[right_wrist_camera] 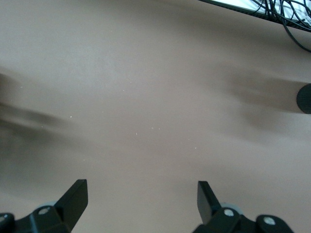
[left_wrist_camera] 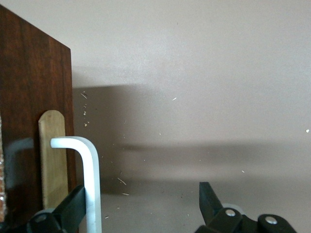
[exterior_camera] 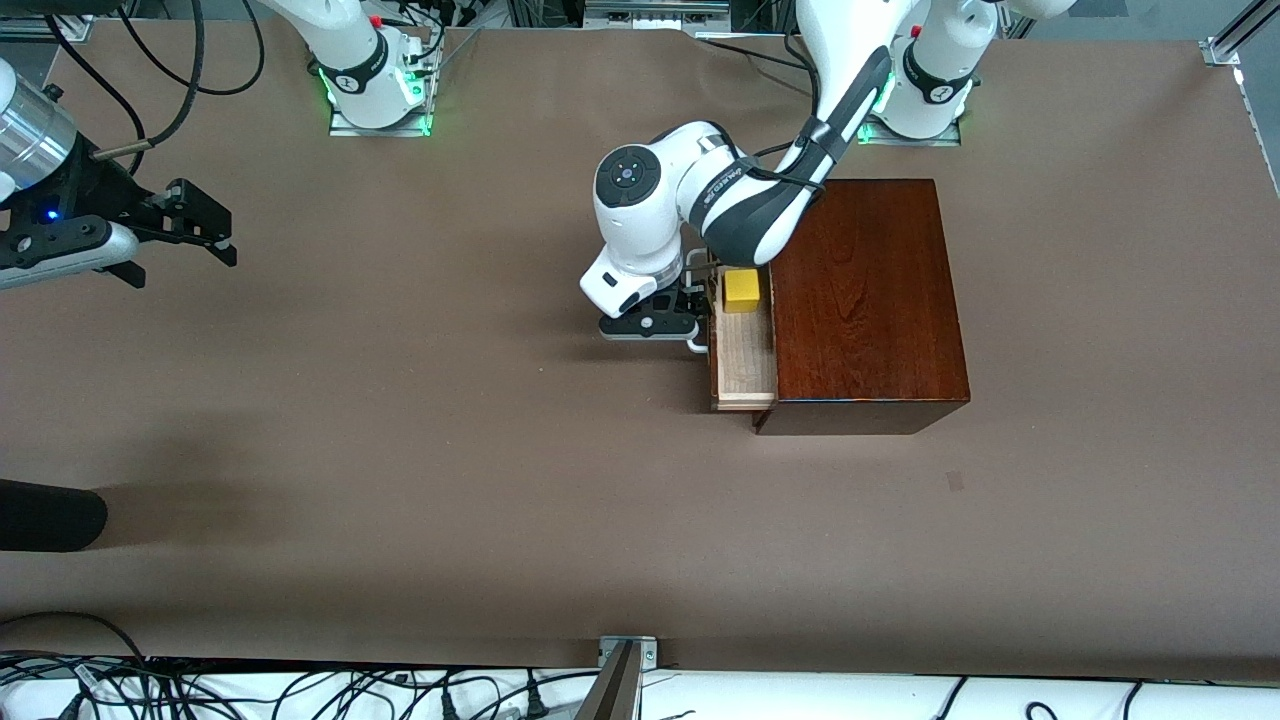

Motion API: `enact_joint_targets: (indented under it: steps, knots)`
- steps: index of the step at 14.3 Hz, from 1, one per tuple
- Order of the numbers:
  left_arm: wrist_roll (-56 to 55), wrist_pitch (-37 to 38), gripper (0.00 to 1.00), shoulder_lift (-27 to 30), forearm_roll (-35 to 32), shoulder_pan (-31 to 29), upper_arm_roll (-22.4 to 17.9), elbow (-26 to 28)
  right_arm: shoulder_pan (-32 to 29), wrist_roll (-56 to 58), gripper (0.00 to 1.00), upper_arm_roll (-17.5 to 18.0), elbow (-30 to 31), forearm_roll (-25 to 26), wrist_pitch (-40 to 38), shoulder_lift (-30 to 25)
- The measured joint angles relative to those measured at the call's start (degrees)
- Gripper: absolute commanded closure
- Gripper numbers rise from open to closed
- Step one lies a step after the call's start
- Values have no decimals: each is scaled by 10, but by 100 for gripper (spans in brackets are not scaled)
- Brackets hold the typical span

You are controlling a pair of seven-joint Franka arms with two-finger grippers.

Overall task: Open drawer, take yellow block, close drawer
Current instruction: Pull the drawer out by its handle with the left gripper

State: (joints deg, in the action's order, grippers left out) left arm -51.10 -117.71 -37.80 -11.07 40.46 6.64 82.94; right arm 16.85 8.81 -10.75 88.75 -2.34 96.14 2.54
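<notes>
Drawer [exterior_camera: 742,355] of the glossy reddish-brown wooden box [exterior_camera: 865,300] is partly pulled out toward the right arm's end of the surface [exterior_camera: 400,450], pale wood interior showing. Yellow block [exterior_camera: 741,289] sits inside the drawer, about midway along its width, close to the box's front edge. White U-shaped handle [left_wrist_camera: 87,179] sticks out from the dark drawer front.

Left gripper [exterior_camera: 690,305] is low at the drawer front, by the handle. Left wrist view: fingers spread wide, one finger [left_wrist_camera: 73,208] just beside the white bar on the drawer-front side, the other [left_wrist_camera: 209,199] well apart over bare brown surface; the handle lies between them, not clamped. A pale wood strip [left_wrist_camera: 52,155] is on the drawer front under the handle.

Right gripper [exterior_camera: 215,235] waits in the air over the right arm's end of the surface, fingers fully apart, holding nothing; right wrist view shows only bare brown surface between them.
</notes>
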Motion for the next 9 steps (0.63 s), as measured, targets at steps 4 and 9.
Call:
enact_joint_targets:
  steps: [4,9]
  knots:
    - [-23,-10,0,0,0,11,-7,-3,0,0,0,0,0,0,-2,7]
    - [-49,-37,0,-5,32,35,4,-36,0,3,0,0,0,0,-15,10]
